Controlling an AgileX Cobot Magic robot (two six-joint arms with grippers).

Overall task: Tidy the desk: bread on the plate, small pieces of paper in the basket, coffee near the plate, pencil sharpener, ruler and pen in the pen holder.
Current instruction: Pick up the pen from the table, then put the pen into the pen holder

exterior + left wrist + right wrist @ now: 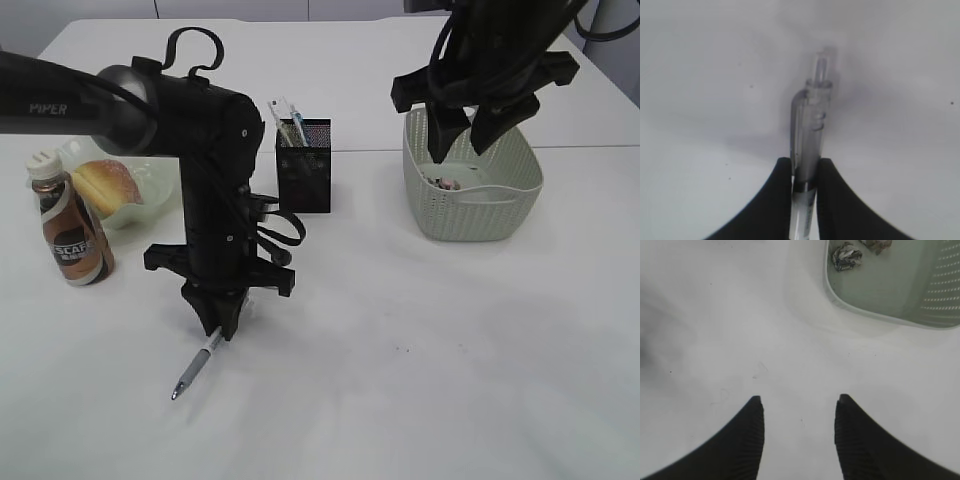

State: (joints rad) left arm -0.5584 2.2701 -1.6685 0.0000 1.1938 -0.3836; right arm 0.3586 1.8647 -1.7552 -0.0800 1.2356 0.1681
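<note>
My left gripper (218,325) is shut on a clear pen (195,366), whose tip slants down to the white table in the exterior view. In the left wrist view the pen (810,130) sticks out from between the jaws of the left gripper (806,167). The black mesh pen holder (303,165) stands behind, with a ruler in it. Bread (105,185) lies on the pale green plate (150,180), and the coffee bottle (68,232) stands beside it. My right gripper (462,140) hangs open over the green basket (470,205). Crumpled paper pieces (846,255) lie in the basket (880,315). The pencil sharpener is not visible.
White table surface lies all around the pen and in front of the basket. The far table edge runs behind the pen holder.
</note>
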